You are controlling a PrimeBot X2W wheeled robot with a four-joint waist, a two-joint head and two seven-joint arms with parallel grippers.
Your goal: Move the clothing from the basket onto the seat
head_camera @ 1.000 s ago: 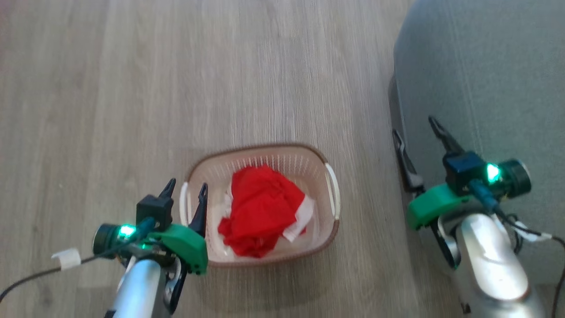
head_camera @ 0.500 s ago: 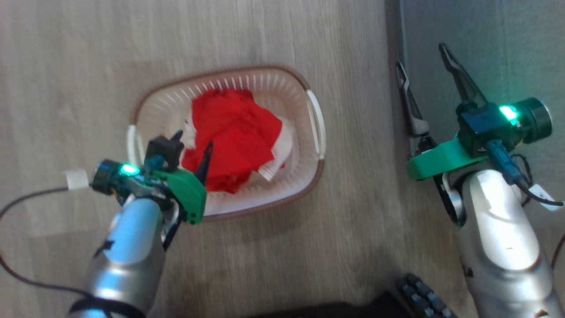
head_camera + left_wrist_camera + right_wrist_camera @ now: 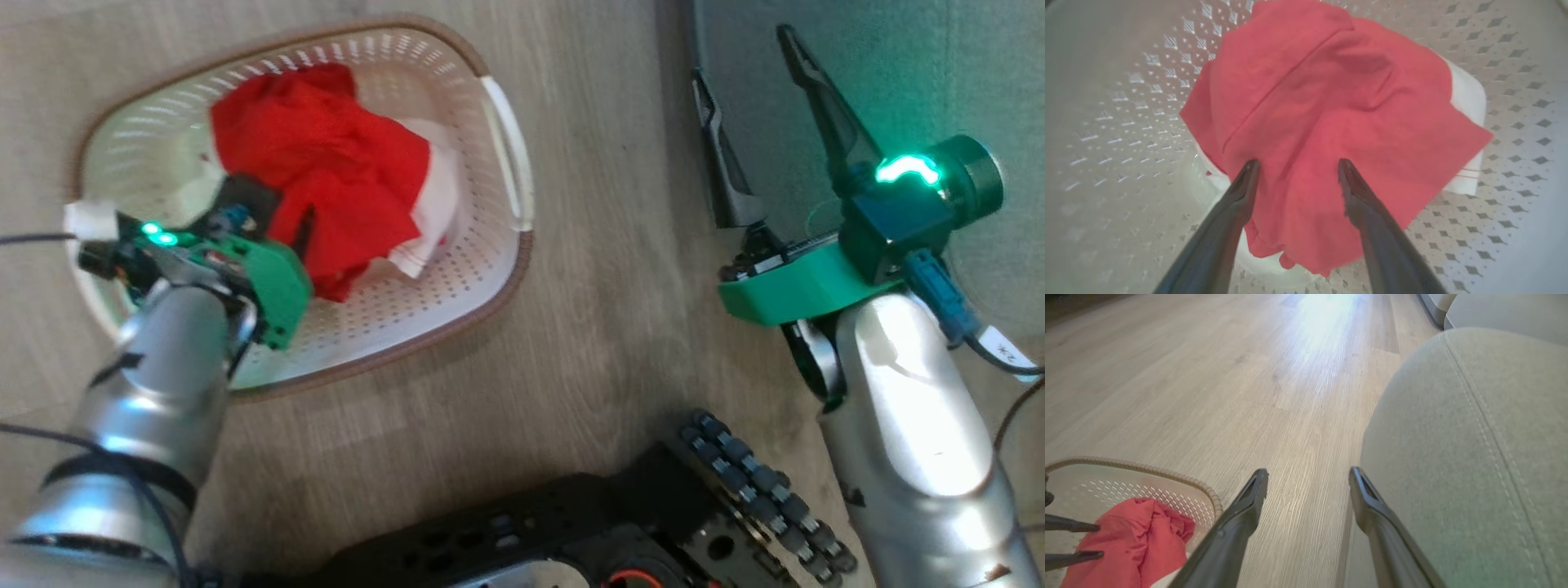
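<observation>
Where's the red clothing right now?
Head view, upper left: the clothing lies heaped inside the basket, with the open left hand poised at its near edge.

Head overhead; wrists low, left nearest; all share basket (image 3: 457, 278).

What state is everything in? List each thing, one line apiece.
Cream perforated plastic basket: upright on the floor.
Bright red soft fabric clothing: crumpled in the basket, ungripped.
Grey fabric-upholstered seat: no clothing on its visible part.
Left gripper: open over the clothing.
Right gripper: open, empty, beside the seat.
</observation>
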